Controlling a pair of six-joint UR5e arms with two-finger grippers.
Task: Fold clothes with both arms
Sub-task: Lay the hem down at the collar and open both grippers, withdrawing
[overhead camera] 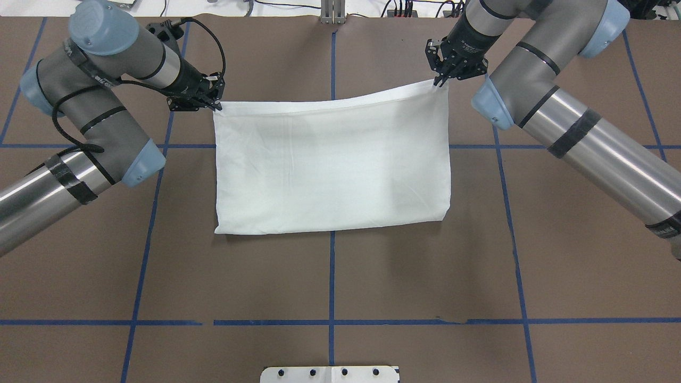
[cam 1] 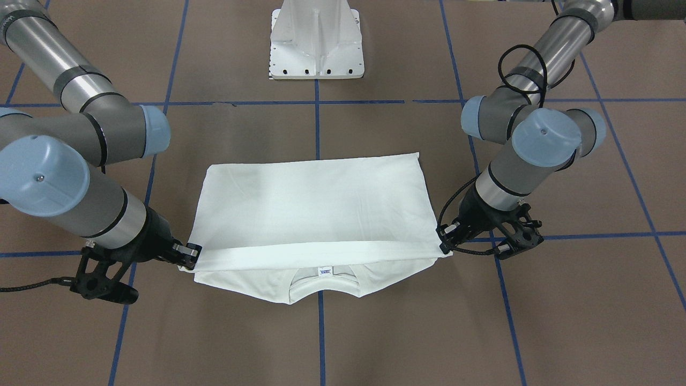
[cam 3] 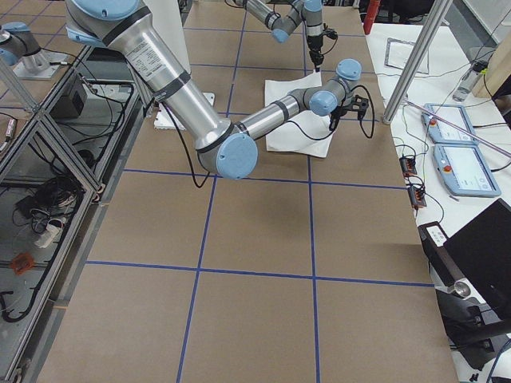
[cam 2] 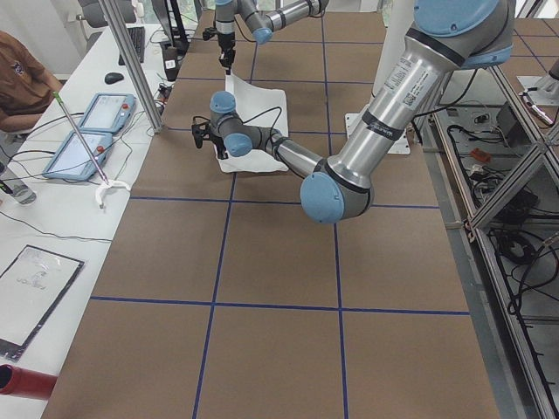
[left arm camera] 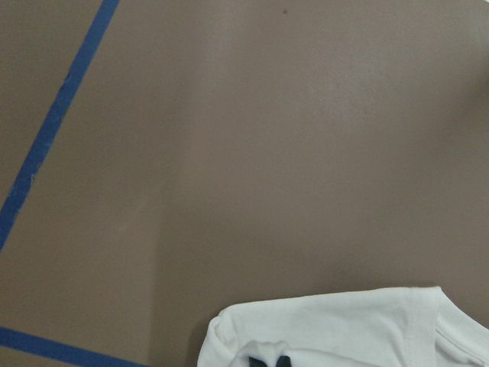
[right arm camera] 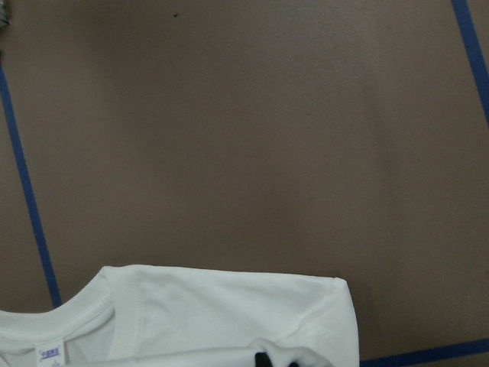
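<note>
While my left gripper [overhead camera: 214, 102] and right gripper [overhead camera: 440, 80] each pinch shut on a far corner of the shirt [overhead camera: 330, 165], its held edge runs crosswise between them, collar [cam 1: 321, 281] just beyond on the table [overhead camera: 330, 276].

Count, quick:

Shirt [overhead camera: 330, 159]: 1, white, w/ 1 ribbed collar [cam 1: 321, 288] & 1 neck label [cam 1: 324, 272].

Arms: 2, i.e. left arm [overhead camera: 101, 122] & right arm [overhead camera: 585, 133].

Pincers: 2, 1 per arm, i.e. left pincer [overhead camera: 217, 105] & right pincer [overhead camera: 439, 81].

Bench [overhead camera: 330, 276]: 1.

White pedestal base [cam 1: 316, 43]: 1.

Side table, left-end cam: 2 screen pads, i.e. near pad [cam 2: 74, 153] & far pad [cam 2: 109, 109]; 1 person [cam 2: 17, 78], only partly in frame; 1 red cylinder [cam 2: 22, 382].

Blue tape lines [overhead camera: 143, 223]: several, in a grid; total no. can't be told.
</note>
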